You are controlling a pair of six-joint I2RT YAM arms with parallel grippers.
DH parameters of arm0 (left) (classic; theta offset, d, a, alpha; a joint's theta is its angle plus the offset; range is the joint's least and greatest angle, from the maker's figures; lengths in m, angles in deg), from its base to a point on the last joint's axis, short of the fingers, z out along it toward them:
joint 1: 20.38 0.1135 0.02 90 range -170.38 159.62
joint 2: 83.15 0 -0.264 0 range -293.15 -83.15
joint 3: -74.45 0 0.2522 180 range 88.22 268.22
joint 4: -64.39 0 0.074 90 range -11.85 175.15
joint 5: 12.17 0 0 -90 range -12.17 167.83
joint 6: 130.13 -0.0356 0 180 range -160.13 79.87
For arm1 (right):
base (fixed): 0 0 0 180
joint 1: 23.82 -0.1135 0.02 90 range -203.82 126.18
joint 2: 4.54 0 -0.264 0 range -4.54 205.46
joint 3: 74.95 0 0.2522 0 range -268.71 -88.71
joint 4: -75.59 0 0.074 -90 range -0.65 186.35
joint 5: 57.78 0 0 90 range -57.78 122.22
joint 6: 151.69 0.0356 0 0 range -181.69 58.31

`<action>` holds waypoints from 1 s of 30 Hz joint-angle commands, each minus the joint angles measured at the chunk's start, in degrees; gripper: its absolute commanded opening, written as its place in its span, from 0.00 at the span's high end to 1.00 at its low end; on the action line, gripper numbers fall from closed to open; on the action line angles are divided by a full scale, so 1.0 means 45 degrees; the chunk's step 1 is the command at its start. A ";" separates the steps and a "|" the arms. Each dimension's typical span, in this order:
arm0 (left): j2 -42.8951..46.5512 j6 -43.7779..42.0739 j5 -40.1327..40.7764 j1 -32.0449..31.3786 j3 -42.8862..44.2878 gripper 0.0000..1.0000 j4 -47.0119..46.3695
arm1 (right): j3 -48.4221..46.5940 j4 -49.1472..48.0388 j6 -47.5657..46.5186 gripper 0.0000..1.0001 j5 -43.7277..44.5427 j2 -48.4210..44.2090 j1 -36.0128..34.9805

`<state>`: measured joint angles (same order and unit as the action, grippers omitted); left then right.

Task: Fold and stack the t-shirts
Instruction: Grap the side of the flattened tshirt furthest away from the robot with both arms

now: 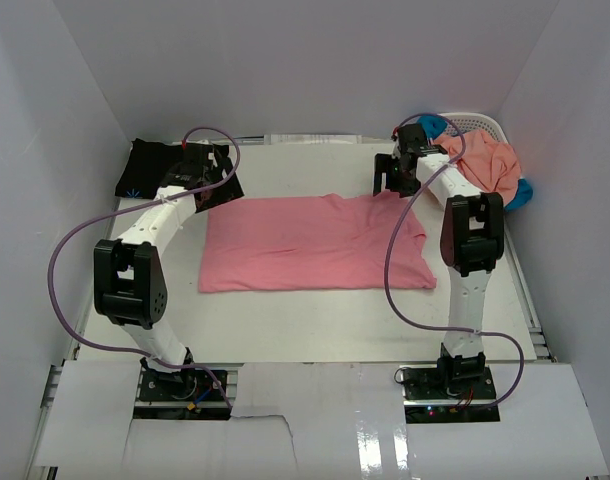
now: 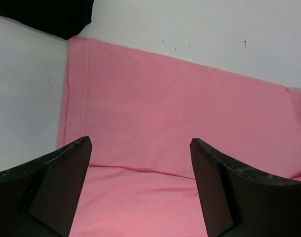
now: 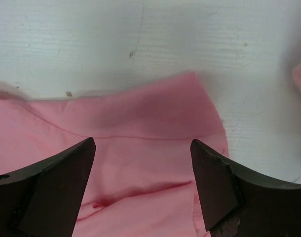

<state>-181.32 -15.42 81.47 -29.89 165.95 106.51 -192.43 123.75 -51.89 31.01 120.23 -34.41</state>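
Two tools are hovering over a rose-pink t-shirt (image 1: 305,245) that is lying flat in the middle of the white desk (image 1: 315,325). The left tool (image 1: 215,188) is hanging above the shirt's far left corner, its jaws spread wide and gripping nothing. The right tool (image 1: 393,182) is hanging above the far right corner, likewise released, with only pink cloth showing beneath. A black t-shirt (image 1: 145,170) is lying at the desk's far left, near the pink one. Salmon-orange (image 1: 485,160) and bright blue (image 1: 432,125) t-shirts are spilling over a white basket (image 1: 485,122) at the far right.
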 commanded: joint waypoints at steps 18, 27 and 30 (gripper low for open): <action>-0.0118 -0.0022 0.0246 -0.0014 0.0499 0.08 0.0026 | -0.1755 -0.1392 -0.0713 0.37 -0.0179 0.1824 0.0420; -0.0118 -0.0042 0.0246 0.0006 0.0499 0.08 0.0026 | -0.0996 -0.1686 -0.1064 0.92 -0.1682 0.0791 0.0420; -0.0099 -0.0042 0.0188 -0.0014 0.0499 0.08 0.0065 | 0.0156 -0.2251 -0.1202 0.92 -0.2405 -0.0399 0.0420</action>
<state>-182.54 -15.46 81.88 -29.89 166.06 106.62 -194.14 116.62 -55.91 25.06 125.70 -32.79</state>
